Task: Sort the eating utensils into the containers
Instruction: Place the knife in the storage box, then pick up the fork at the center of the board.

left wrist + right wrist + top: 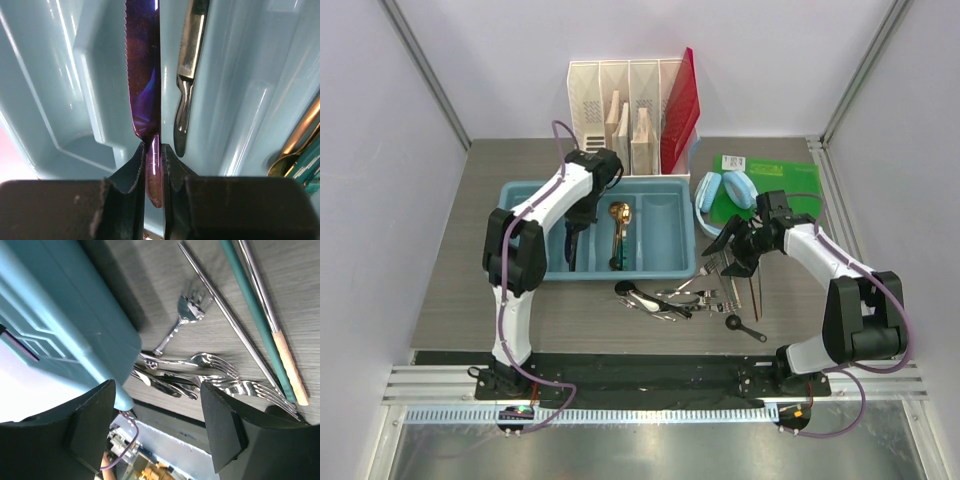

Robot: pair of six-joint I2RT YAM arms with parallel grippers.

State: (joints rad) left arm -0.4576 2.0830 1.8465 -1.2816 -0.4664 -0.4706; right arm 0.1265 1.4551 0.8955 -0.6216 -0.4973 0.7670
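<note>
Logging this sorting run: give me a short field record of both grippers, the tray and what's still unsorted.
left gripper: shut on purple serrated knife, inside light blue plastic cutlery tray
right gripper: open, above silver forks piled on grey table
tray also holds: gold spoon, silver utensil beside the knife
unsorted: forks, chopsticks

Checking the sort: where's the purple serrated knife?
Left wrist view: the purple serrated knife is pinched in the left gripper inside the blue cutlery tray, left of a silver utensil.
</note>
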